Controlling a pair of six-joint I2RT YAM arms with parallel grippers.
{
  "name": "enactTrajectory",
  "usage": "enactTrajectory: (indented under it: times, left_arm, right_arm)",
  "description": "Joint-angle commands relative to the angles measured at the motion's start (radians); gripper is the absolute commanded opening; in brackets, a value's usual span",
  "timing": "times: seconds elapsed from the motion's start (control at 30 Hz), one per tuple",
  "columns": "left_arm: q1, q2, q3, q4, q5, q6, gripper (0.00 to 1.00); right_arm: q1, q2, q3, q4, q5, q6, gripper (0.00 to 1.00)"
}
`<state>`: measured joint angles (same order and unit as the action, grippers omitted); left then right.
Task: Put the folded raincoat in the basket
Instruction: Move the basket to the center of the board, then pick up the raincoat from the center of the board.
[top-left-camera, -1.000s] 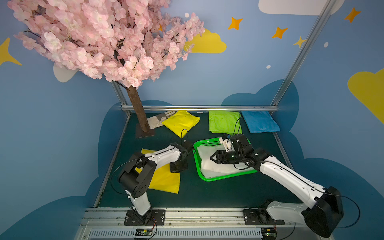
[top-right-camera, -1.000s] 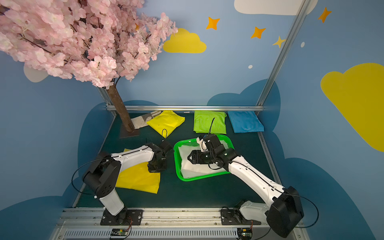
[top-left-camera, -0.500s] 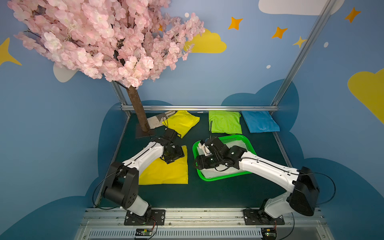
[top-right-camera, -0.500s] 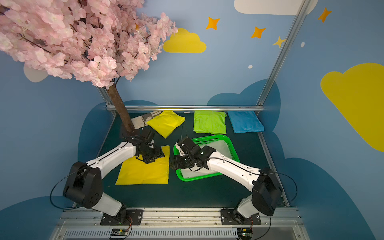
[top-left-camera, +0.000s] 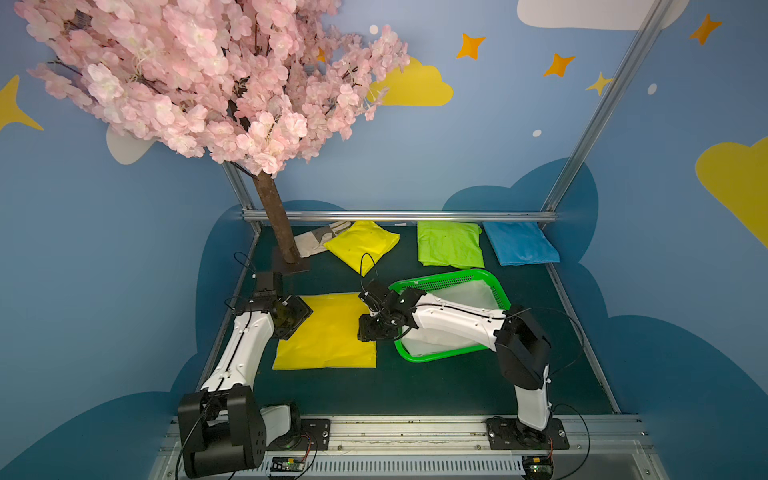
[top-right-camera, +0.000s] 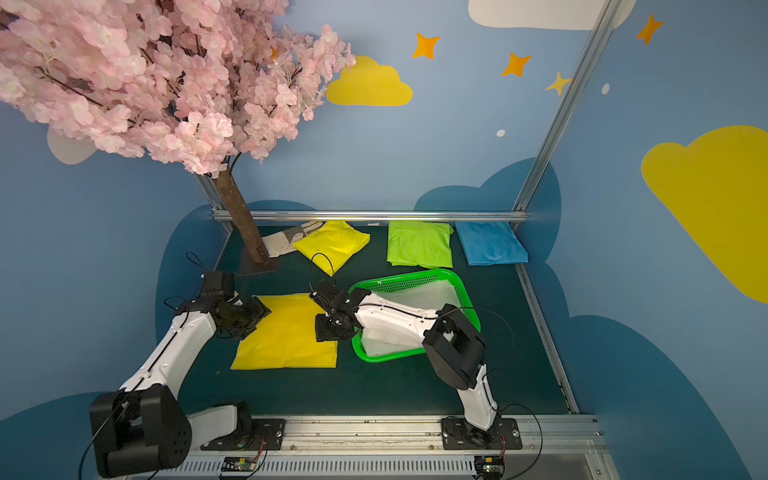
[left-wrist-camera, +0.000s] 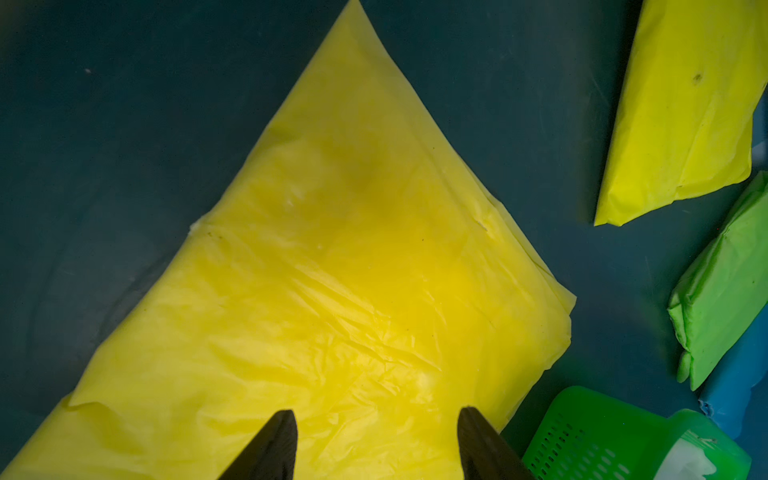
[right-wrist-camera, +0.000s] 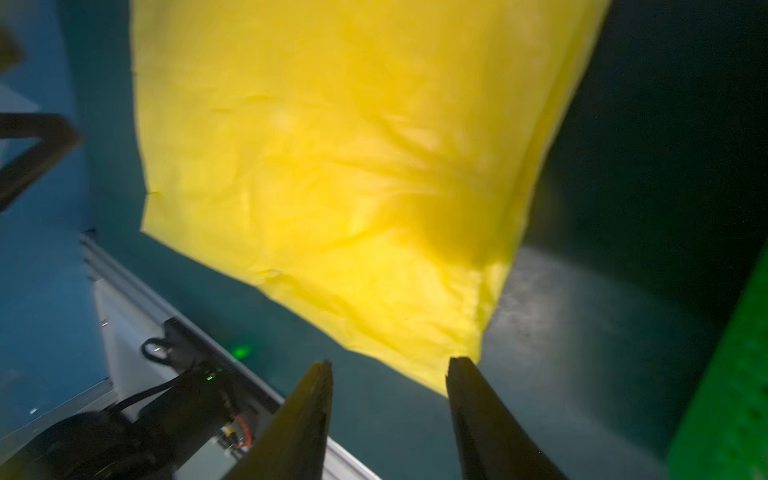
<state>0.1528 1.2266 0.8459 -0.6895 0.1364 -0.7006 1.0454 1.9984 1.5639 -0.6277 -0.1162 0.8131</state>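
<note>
In both top views the black wrist housings cover the fingertips, so neither jaw state can be read there. The right arm (top-left-camera: 453, 320) also hides much of the green basket (top-left-camera: 451, 282) and of the white folded item (top-left-camera: 469, 296) lying in it. The wrist views settle it. The left gripper (left-wrist-camera: 374, 419) is spread open above the folded yellow raincoat (left-wrist-camera: 332, 291). The right gripper (right-wrist-camera: 390, 363) is also spread, the raincoat's corner just ahead of one fingertip, nothing pinched. The raincoat lies flat on the dark mat (top-left-camera: 415, 395), just beside the basket and outside it. The right wrist view is blurred, with the basket only a green strip at the edge.
</note>
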Motion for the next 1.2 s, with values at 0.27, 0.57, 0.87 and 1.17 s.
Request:
enactTrajectory:
  times: [0.27,0.57,0.87,1.17]
  left_arm:
    - [0.012,-0.009,-0.027,0.035,0.048,0.013,0.65]
    - [0.011,-0.009,-0.034,0.045,0.055,0.016,0.65]
    - [0.011,-0.021,-0.039,0.042,0.088,0.024,0.65]
    - [0.010,-0.025,-0.031,0.027,0.065,0.026,0.65]
  right_arm:
    - [-0.061,0.142,0.182,-0.176,0.072,-0.052,0.60]
    - [-0.079,0.279,0.326,-0.187,0.016,-0.033,0.56]
    - [-0.073,0.317,0.335,-0.164,-0.032,-0.028,0.36]
    - [-0.080,0.346,0.347,-0.153,-0.065,-0.032,0.17]
